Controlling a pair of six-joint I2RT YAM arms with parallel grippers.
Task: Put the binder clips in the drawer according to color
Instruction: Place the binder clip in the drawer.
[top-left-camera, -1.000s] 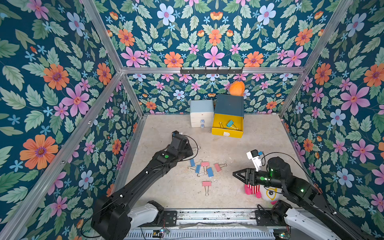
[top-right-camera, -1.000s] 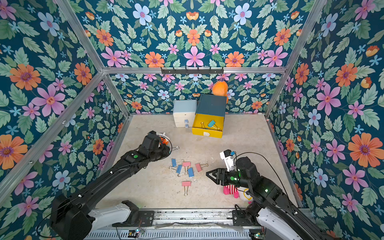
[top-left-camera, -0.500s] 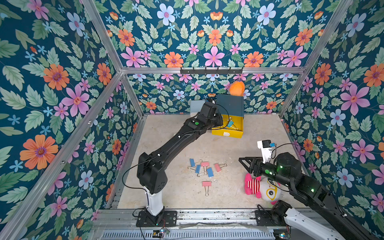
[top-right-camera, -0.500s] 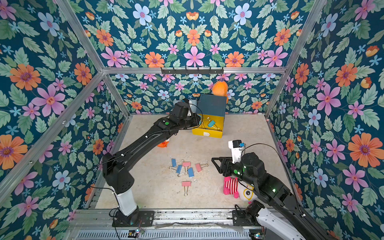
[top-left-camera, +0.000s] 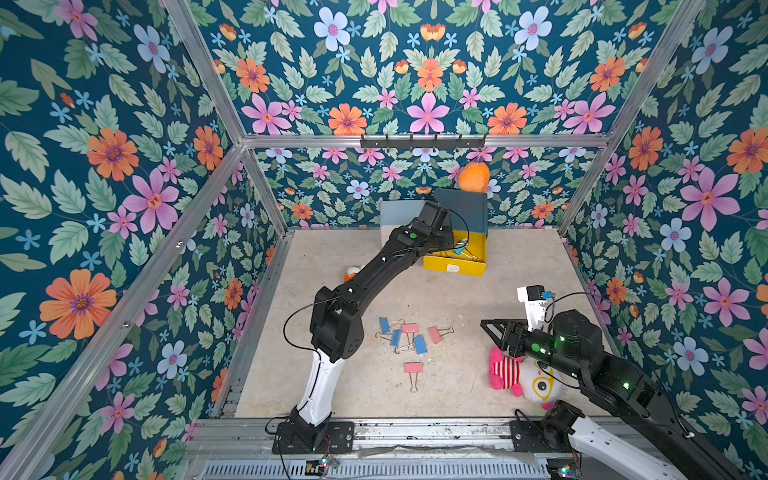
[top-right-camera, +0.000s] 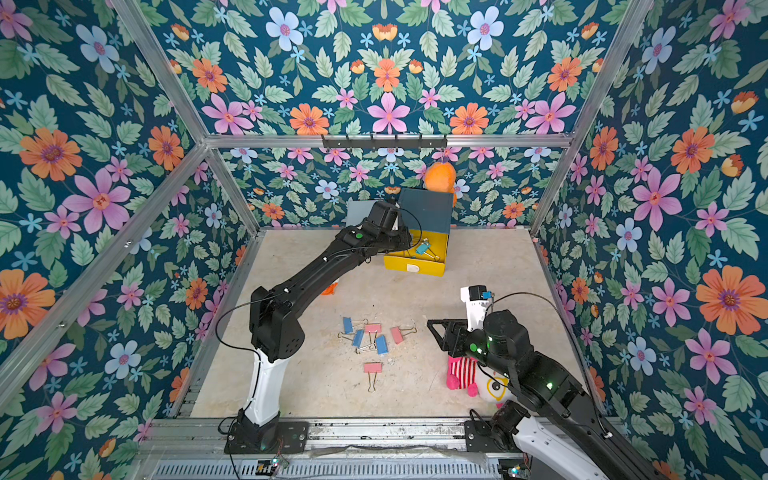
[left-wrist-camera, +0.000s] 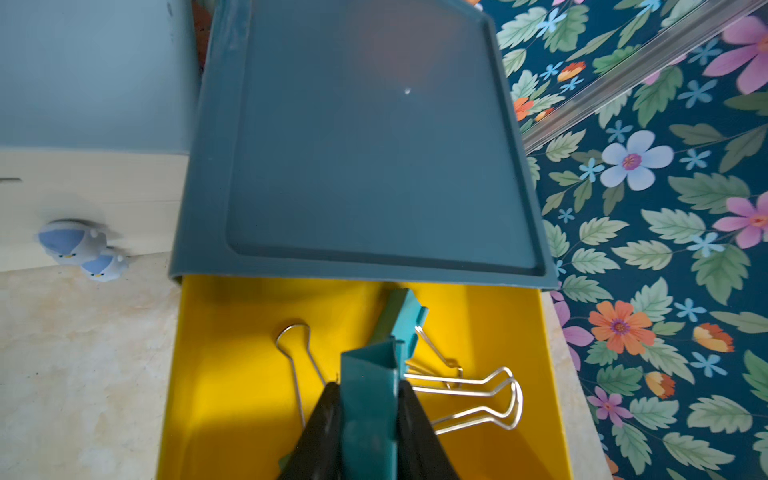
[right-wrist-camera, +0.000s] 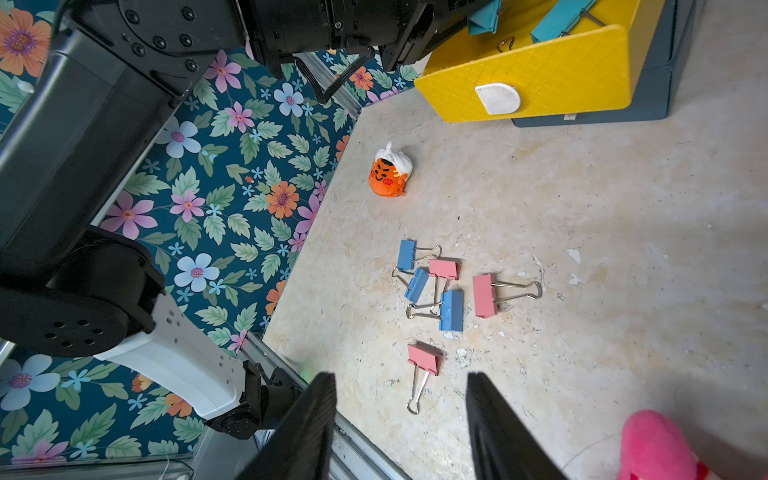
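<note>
Teal clip (left-wrist-camera: 368, 365), pinched in nearly-closed left hand (left-wrist-camera: 369, 392)

Lab test cell, not a home: aluminium frame (top-left-camera: 299, 141), printed floral walls (top-left-camera: 104, 174), my left arm (top-left-camera: 374, 266) and right arm (top-left-camera: 623, 382) bolted to a metal rail (top-left-camera: 415, 430).

In a top view the left arm (top-right-camera: 316, 266) reaches across to the dark blue-grey cabinet (top-right-camera: 428, 208). The left gripper (top-right-camera: 406, 243) is at the open yellow drawer (top-right-camera: 415, 266), where a teal binder clip (top-right-camera: 423, 248) shows. Loose on the floor (bunched, one apart) lie three blue binder clips (top-right-camera: 381, 345) and three pink binder clips (top-right-camera: 372, 367). The right gripper (top-right-camera: 434, 332) hangs, jaws parted, beside a pink-striped plush toy (top-right-camera: 459, 370). An orange plush (top-right-camera: 440, 176) shows past the cabinet's top.
</note>
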